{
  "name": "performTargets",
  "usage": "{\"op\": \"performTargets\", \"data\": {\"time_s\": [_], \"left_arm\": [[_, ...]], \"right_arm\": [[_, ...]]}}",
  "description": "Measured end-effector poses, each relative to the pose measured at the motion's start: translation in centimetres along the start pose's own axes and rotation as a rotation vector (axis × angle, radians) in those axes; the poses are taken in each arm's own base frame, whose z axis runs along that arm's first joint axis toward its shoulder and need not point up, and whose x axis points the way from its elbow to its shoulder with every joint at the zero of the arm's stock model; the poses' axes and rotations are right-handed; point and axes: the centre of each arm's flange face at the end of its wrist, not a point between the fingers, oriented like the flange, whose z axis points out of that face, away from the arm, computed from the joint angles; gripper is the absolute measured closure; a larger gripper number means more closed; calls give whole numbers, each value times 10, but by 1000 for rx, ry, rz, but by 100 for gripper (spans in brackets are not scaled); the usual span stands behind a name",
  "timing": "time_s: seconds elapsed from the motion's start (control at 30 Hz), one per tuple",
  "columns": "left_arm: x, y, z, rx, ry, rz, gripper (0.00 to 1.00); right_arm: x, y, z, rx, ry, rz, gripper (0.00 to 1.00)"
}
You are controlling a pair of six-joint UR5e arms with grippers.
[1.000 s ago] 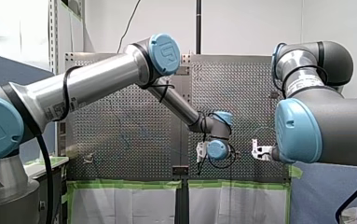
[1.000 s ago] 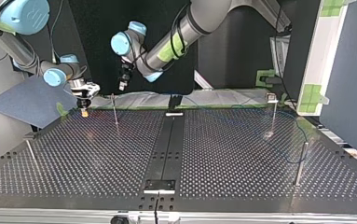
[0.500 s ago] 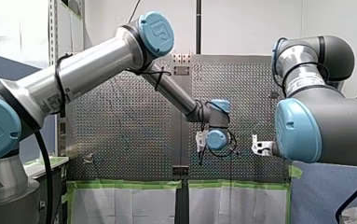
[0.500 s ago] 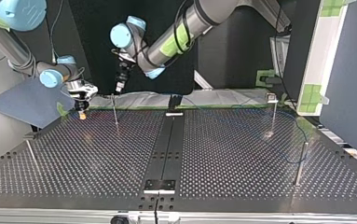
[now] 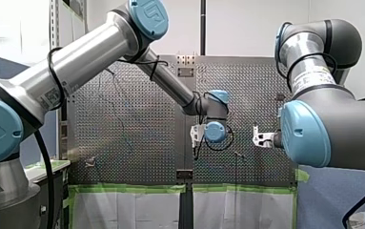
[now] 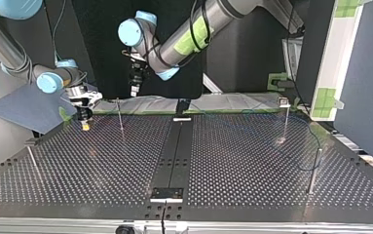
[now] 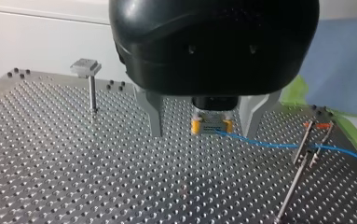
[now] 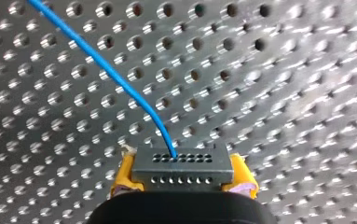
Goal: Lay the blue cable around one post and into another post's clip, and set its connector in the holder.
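My right gripper is shut on the grey connector, its yellow pads on either side. The blue cable runs out of the connector over the perforated plate. In the top view my right gripper hangs just above the table at the far left, next to a thin post. My left gripper is open and empty, well above the plate. The connector shows beyond its fingers, with the cable trailing to two thin posts.
A post with a clip stands at the top view's far right and another post nearer the camera. A black holder sits at the middle of the far edge. One more post stands at the left.
My left arm has risen and its gripper has shifted right in the top view. My right gripper has come slightly toward the top view's camera, still holding the connector.
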Motion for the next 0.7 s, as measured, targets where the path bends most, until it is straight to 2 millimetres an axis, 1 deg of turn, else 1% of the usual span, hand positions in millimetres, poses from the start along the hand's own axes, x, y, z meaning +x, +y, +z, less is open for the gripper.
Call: {"op": "performTargets", "data": {"time_s": [0.13, 0.3, 0.47, 0.6, 0.7], "left_arm": [[-10, 11, -9, -35, 5, 4, 19], [-27, 24, -13, -58, -20, -37, 19], [-42, 43, -10, -80, -52, -84, 19], [-54, 59, -6, -84, -72, -112, 19], [-62, 71, -2, -82, -85, -126, 19]], "right_arm": [[17, -7, -4, 6, 13, -6, 100], [35, -14, -9, 9, 26, -13, 100], [56, -21, -13, 13, 48, -23, 100], [81, -27, -14, 17, 78, -37, 100], [91, -29, -14, 18, 91, -43, 100]]}}
